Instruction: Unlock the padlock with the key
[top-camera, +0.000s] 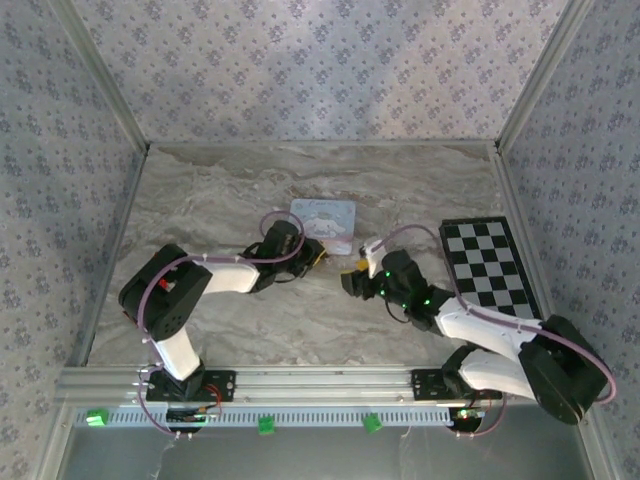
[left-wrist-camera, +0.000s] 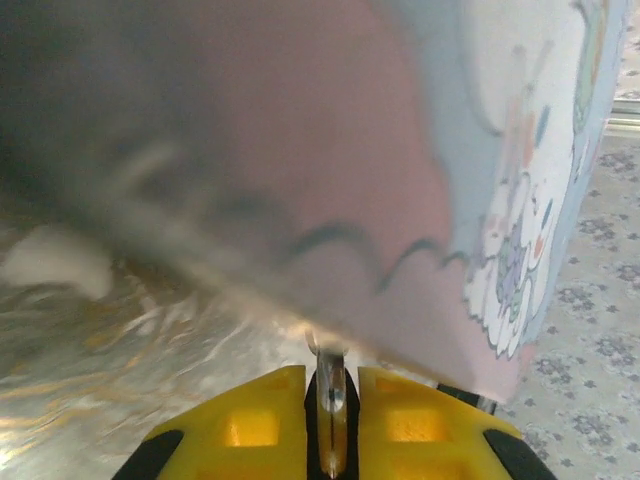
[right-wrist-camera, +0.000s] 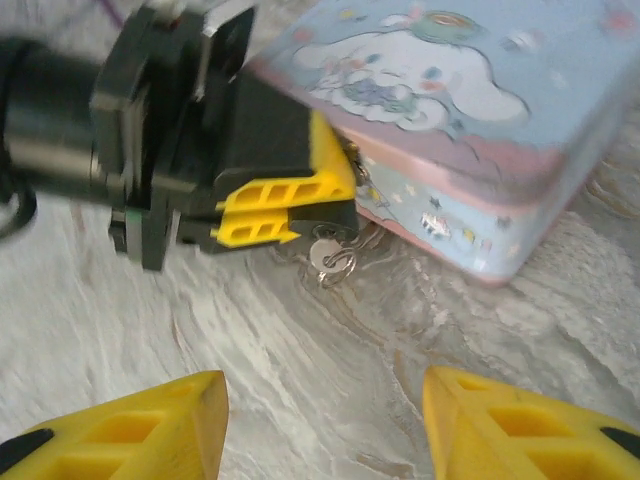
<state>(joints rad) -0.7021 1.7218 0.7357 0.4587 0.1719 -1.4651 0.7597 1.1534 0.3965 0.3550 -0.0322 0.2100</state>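
Table top (top-camera: 250, 190): marble-look, smooth, soft sheen. Tin (right-wrist-camera: 450, 90): looks like thin metal w/ printed lid, smooth, satin gloss. Key (right-wrist-camera: 325, 252) & ring (right-wrist-camera: 342, 270): bare metal, shiny. Left gripper (left-wrist-camera: 332, 380) fingers (left-wrist-camera: 250, 420): yellow plastic, matt, ribbed; its body black matt plastic. Right gripper (right-wrist-camera: 325, 390) fingers (right-wrist-camera: 150, 430): same yellow matt plastic. Arm shells (top-camera: 225, 275): white plastic, glossy. Front rail (top-camera: 320, 382): bare aluminium, dull shine. Walls (top-camera: 320, 60): patterned, matt; cloth or paper, can't tell. Checkerboard (top-camera: 490, 265): flat, matt.
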